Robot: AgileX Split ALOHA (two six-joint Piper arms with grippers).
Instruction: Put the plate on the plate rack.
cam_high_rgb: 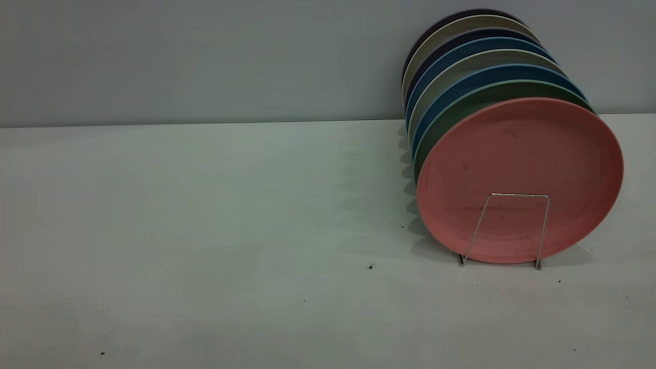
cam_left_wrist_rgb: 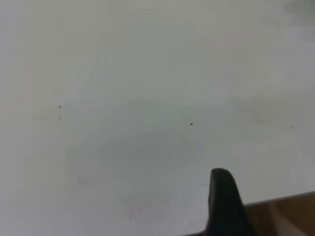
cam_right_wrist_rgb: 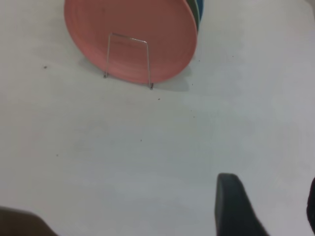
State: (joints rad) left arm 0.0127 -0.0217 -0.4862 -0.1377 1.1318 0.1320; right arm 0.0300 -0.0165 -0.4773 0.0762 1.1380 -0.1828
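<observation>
Already the plate (cam_high_rgb: 520, 179) is standing upright in the plate rack (cam_high_rgb: 505, 230), at three o'clock on the table (cam_high_rgb: 205, 230). Neither tool is touching it; both are at least partly spread. Nothing is needing doing but staying clear.

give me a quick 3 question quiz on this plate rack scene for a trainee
1. True or false: the salmon-pink plate lies flat on the table.
2. Which plate sits directly behind it? A) green plate B) yellow C) white
3. Fill in: the pink plate stands on edge behind the front loop of the wire ____.

Key: 1 false, it stands on edge in the plate rack. 2 A, the green plate. 3 rack.
</observation>
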